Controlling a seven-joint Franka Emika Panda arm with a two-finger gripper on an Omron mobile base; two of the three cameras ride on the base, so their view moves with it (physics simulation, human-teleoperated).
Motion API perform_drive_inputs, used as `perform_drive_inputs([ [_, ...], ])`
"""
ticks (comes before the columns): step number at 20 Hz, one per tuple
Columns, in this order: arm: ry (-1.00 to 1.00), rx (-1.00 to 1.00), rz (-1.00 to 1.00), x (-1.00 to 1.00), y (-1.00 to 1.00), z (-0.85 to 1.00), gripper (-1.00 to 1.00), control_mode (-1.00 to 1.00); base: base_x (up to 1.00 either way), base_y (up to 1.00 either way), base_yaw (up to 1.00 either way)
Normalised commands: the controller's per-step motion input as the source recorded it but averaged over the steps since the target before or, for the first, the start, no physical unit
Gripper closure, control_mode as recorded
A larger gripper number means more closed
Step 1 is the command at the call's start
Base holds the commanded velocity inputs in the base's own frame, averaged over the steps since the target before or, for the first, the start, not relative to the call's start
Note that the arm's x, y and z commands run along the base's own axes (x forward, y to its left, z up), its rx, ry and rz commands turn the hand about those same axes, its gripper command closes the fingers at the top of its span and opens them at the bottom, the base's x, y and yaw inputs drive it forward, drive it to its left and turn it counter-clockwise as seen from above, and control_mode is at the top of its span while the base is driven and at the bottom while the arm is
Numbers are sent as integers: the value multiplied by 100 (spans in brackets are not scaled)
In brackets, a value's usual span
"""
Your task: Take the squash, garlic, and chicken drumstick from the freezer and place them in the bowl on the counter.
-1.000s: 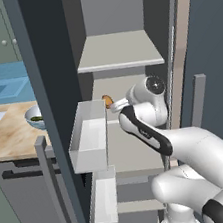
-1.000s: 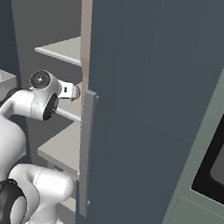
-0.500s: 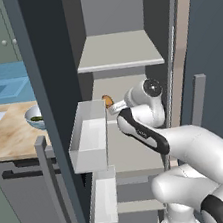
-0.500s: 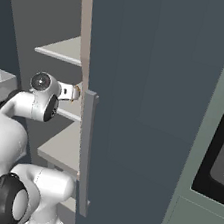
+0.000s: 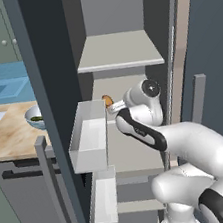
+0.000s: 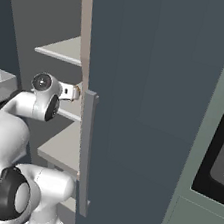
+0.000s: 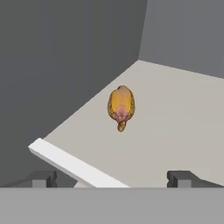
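The hand (image 7: 112, 177) is open, its two dark fingertips (image 7: 43, 178) spread wide and grasping nothing. It points into the freezer (image 5: 51, 67) at the drumstick (image 7: 121, 106), which lies alone on the pale grey shelf (image 7: 175, 127), ahead of the fingertips and well apart from them.

Going left to right in the left base view: the beige tabletop (image 5: 8, 136) holds the bowl (image 5: 33, 118), with something small and dark green inside it, probably the squash, though it is too small to be sure. Next comes the open freezer door with its white bins (image 5: 89, 137). Then the shelf, where the drumstick (image 5: 108, 101) shows as an orange lump just beside the arm's wrist. The white arm rises from the lower right.

The step in hand seems to be the reach for the drumstick. The next move calls for bringing the hand forward until the fingertips stand on either side of the meat, then clenching on it. The garlic cannot be made out.

Against the earlier frames, the hand has crept slightly further into the freezer; the drumstick and bowl have not moved, and the fingers have stayed spread.
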Motion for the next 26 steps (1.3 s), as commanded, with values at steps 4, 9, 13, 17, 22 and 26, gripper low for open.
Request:
perform_drive_inputs([
  [4,0,0,0,37,0,0,-100,-100,0,0,0],
  [9,2,0,0,37,0,-8,-100,-100,0,0,0],
  [13,2,0,0,34,0,-9,-100,-100,0,0,0],
  [17,4,0,0,30,0,-8,-100,-100,0,0,0],
  [22,3,0,0,9,0,-14,-100,-100,0,0,0],
  [26,3,0,0,4,2,-13,-100,-100,0,0,0],
])
